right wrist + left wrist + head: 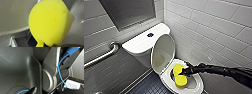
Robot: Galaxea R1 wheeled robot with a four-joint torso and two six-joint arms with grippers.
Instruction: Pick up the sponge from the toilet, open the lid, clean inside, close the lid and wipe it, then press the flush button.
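my right gripper (184,72) is clamped on the sponge (178,75), pinching its middle so both ends bulge. the sponge is above the seat and bowl opening of the toilet (139,44), overlapping the seat's rim from above, though contact is unclear. the lid (163,52) stands raised, just in front of the flush button (150,35).

We can read no text, label, brand, number or sign on the toilet (139,43), the sponge (179,80) or the tiled wall (214,30).
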